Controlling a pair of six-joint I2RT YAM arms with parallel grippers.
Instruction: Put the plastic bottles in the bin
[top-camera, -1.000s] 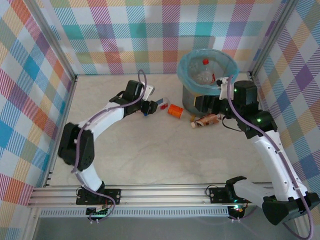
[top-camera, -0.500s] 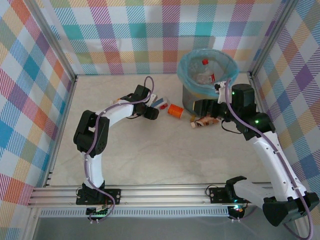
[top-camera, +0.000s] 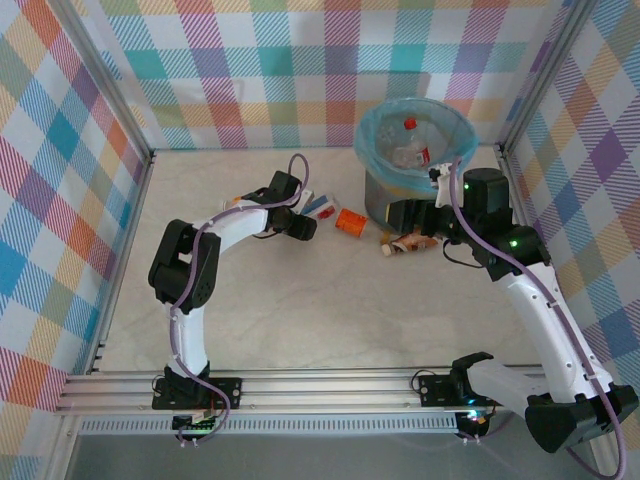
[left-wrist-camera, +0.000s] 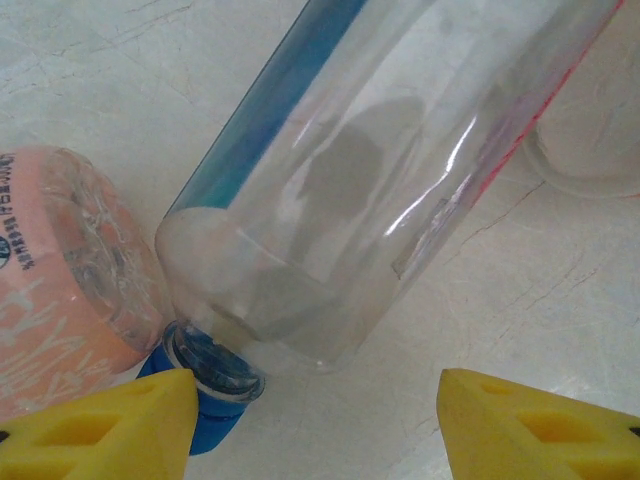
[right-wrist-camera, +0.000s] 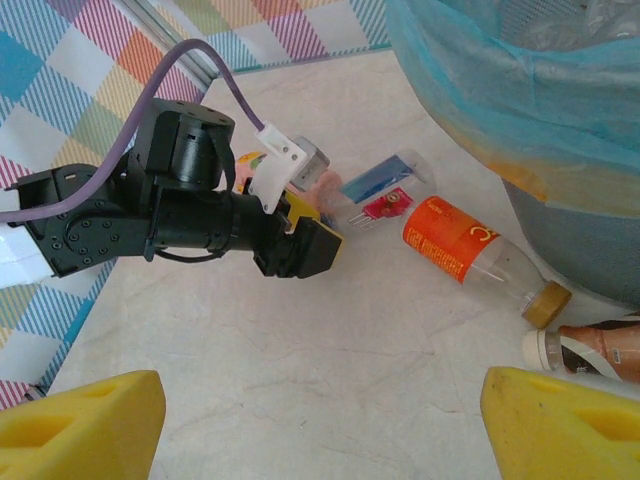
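Round grey blue-bagged bin (top-camera: 366, 140), near the table's (top-camera: 300, 320) far right corner, holds a few plastic bottles (top-camera: 405, 152); several lie outside. Left gripper (left-wrist-camera: 315, 405) open and empty just short of a clear blue-labelled bottle (left-wrist-camera: 380, 170); right gripper (right-wrist-camera: 320, 415) spread wide, empty.

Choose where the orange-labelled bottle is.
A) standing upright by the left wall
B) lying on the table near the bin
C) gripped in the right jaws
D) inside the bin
B: the orange-labelled bottle lies on its side on the table, outside the bin.
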